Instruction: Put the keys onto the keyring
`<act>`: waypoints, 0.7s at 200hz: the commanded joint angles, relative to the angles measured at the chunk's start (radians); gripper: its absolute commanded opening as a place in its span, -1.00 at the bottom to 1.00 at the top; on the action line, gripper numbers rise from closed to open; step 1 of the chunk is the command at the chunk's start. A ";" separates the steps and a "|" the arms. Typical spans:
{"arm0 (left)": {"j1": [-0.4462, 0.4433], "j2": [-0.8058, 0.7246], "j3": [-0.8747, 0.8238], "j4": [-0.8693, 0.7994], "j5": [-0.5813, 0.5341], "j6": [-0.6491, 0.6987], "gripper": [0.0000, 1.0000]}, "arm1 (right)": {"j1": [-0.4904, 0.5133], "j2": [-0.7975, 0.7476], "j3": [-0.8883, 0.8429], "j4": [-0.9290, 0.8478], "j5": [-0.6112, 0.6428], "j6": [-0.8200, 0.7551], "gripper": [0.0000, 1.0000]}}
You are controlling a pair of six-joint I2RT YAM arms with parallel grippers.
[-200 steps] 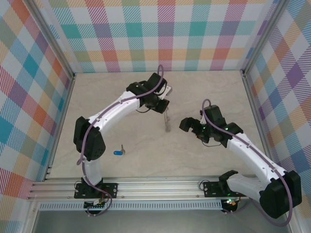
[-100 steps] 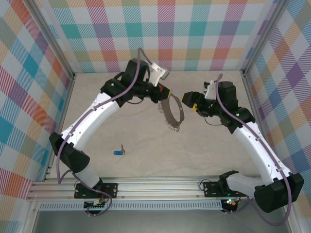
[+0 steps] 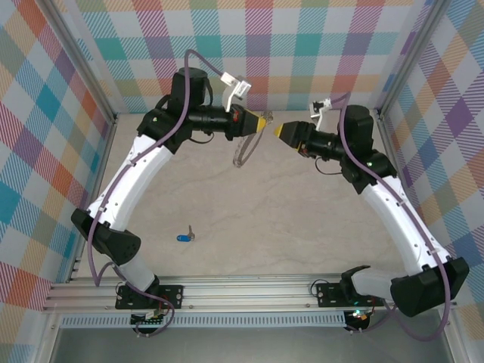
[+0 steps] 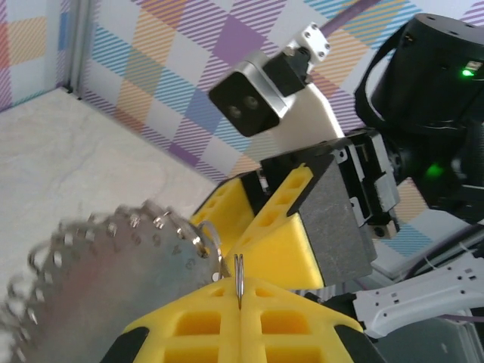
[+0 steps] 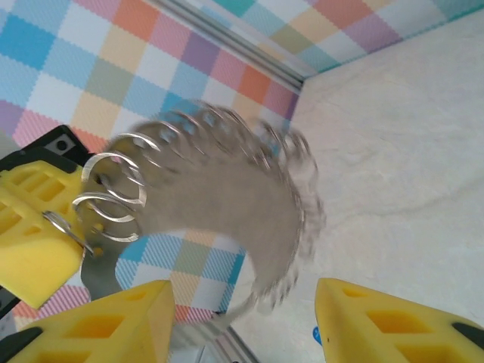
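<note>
My left gripper [image 3: 261, 122] is raised high at the back and shut on a thin loop of the keyring [image 3: 243, 150], which hangs below it in the air. In the left wrist view its yellow pads [image 4: 189, 325] pinch that loop at the left gripper [image 4: 239, 281], and the grey studded keyring [image 4: 98, 280] swings blurred on the left. My right gripper [image 3: 281, 130] faces it tip to tip, a short gap away. In the right wrist view the right gripper [image 5: 242, 321] is open, and the keyring [image 5: 227, 189] hangs just ahead of it. The blue-headed key [image 3: 184, 237] lies on the table, near left.
Plaid walls [image 3: 302, 53] enclose the beige table [image 3: 302, 234] on three sides. An aluminium rail [image 3: 249, 291] runs along the near edge by the arm bases. Both arms arch high over the table's back half.
My left arm has lifted the keyring off the table and up toward the back wall. The right gripper rose to meet it, and its jaws have narrowed.
</note>
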 commanded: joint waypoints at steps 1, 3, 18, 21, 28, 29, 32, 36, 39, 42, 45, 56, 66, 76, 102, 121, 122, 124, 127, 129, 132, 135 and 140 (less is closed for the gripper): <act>0.007 0.023 0.055 0.025 0.076 -0.027 -1.00 | -0.007 0.030 0.046 0.134 -0.101 -0.004 0.05; 0.007 0.024 0.056 0.024 0.077 -0.028 -1.00 | -0.007 0.031 0.048 0.141 -0.104 -0.001 0.04; 0.007 0.026 0.056 0.024 0.081 -0.033 -1.00 | -0.008 0.043 0.052 0.192 -0.122 0.030 0.04; 0.007 0.027 0.056 0.023 0.083 -0.033 -1.00 | -0.008 0.044 0.052 0.202 -0.125 0.035 0.04; 0.007 0.028 0.055 0.021 0.085 -0.035 -1.00 | -0.007 0.043 0.052 0.216 -0.129 0.043 0.02; 0.007 0.028 0.055 0.022 0.086 -0.036 -1.00 | -0.008 0.044 0.052 0.217 -0.129 0.045 0.02; 0.008 0.030 0.055 0.022 0.088 -0.037 -1.00 | -0.007 0.043 0.052 0.222 -0.131 0.048 0.01; 0.008 0.029 0.056 0.022 0.088 -0.038 -1.00 | -0.007 0.041 0.052 0.225 -0.132 0.052 0.01; 0.007 0.029 0.056 0.021 0.088 -0.039 -1.00 | -0.008 0.040 0.052 0.229 -0.133 0.055 -0.01; 0.007 0.029 0.054 0.021 0.088 -0.039 -1.00 | -0.007 0.039 0.052 0.230 -0.133 0.056 -0.02; 0.007 0.029 0.054 0.021 0.087 -0.038 -1.00 | -0.008 0.037 0.052 0.229 -0.134 0.059 -0.03; 0.007 0.028 0.054 0.019 0.087 -0.040 -1.00 | -0.008 0.029 0.050 0.230 -0.131 0.062 -0.05; 0.008 0.029 0.054 0.021 0.088 -0.040 -1.00 | -0.009 0.019 0.049 0.226 -0.127 0.062 -0.06; 0.008 0.029 0.054 0.022 0.088 -0.043 -1.00 | -0.010 0.009 0.046 0.223 -0.123 0.062 -0.07; 0.007 0.029 0.056 0.025 0.090 -0.049 -1.00 | -0.012 -0.007 0.047 0.228 -0.118 0.065 -0.07; 0.007 0.029 0.060 0.028 0.096 -0.055 -1.00 | -0.013 0.009 0.058 0.252 -0.136 0.078 -0.07; 0.007 0.029 0.060 0.028 0.096 -0.055 -1.00 | -0.013 0.010 0.059 0.254 -0.137 0.079 -0.07; 0.007 0.029 0.061 0.029 0.096 -0.055 -1.00 | -0.012 0.012 0.060 0.258 -0.138 0.081 -0.07; 0.006 0.029 0.062 0.030 0.096 -0.057 -1.00 | -0.012 0.016 0.063 0.262 -0.143 0.084 -0.07; 0.007 0.030 0.063 0.029 0.096 -0.057 -1.00 | -0.013 0.018 0.064 0.266 -0.144 0.085 -0.07; 0.006 0.030 0.064 0.030 0.097 -0.057 -1.00 | -0.012 0.022 0.067 0.270 -0.147 0.087 -0.07; 0.007 0.031 0.066 0.030 0.098 -0.058 -1.00 | -0.013 0.025 0.069 0.274 -0.151 0.090 -0.07; 0.006 0.030 0.066 0.028 0.099 -0.058 -1.00 | -0.012 0.029 0.072 0.282 -0.154 0.095 -0.07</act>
